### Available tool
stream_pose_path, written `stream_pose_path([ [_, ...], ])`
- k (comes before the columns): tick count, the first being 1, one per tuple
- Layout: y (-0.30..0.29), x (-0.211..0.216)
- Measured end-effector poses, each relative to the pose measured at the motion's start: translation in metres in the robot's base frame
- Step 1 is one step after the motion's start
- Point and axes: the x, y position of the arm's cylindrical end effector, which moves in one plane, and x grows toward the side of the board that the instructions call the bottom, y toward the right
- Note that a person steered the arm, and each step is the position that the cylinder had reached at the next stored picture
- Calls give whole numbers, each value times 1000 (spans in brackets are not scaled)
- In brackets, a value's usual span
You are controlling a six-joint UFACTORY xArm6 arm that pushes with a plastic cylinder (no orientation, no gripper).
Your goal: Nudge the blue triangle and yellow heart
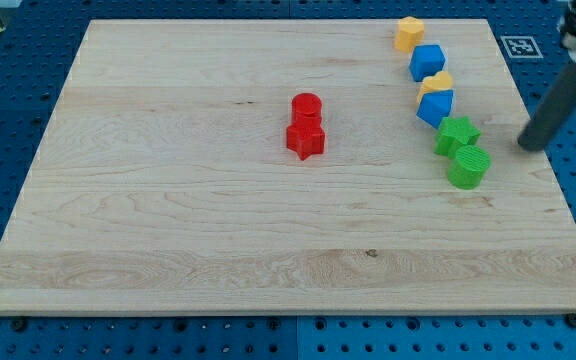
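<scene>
Blue triangle [435, 107] sits touching the yellow heart [436, 81] just above it, upper right of the wooden worktop [168, 200]. Rod tip [528, 146] is further right and slightly lower, clear of both. No fingers here, just a bare rod. Push would run leftward; green star [457, 132] lies near that path.

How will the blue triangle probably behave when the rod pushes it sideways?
The blue triangle looks squat and flat-based, so it should slide, not tip or roll. It touches the yellow heart, so both may move together. My tip is off to the view's right.
</scene>
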Motion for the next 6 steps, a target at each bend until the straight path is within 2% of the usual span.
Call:
stream_pose_path([
  [1,-4,-4],
  [3,-65,-54],
  [6,-70,-45],
])
